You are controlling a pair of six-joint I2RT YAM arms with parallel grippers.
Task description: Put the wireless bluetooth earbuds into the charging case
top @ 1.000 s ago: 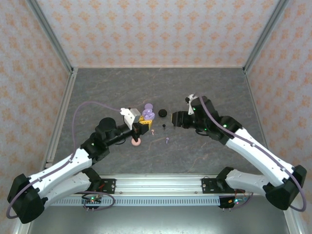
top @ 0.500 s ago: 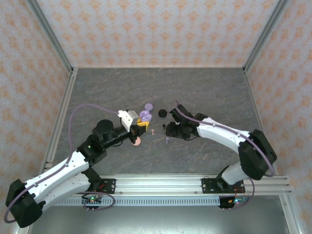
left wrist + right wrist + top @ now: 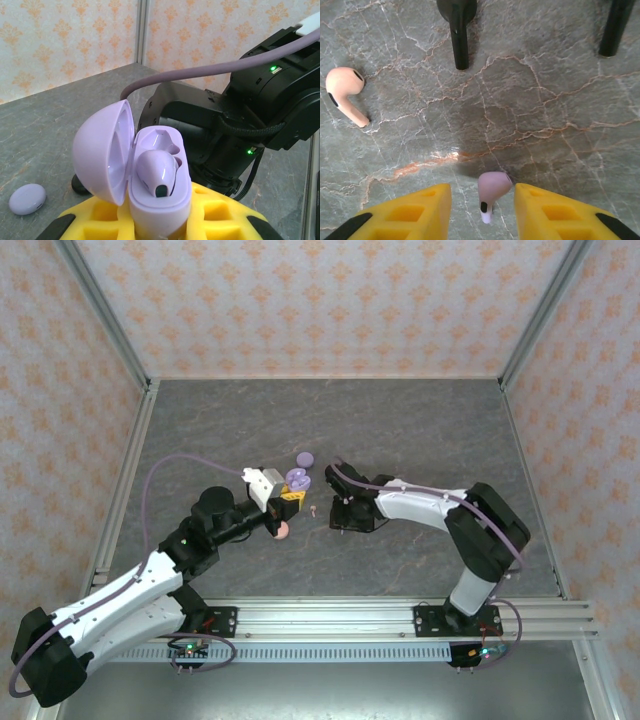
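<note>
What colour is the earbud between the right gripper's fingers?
The earbud is lilac; the right wrist view shows it best.

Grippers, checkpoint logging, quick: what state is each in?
Left gripper: shut on the open lilac case.
Right gripper: open, fingers either side of a lilac earbud.

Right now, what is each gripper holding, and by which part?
The left gripper clamps the open lilac plastic clamshell case by its lower half. The right gripper holds nothing: its yellow fingers flank a lilac stemmed earbud, untouched.
</note>
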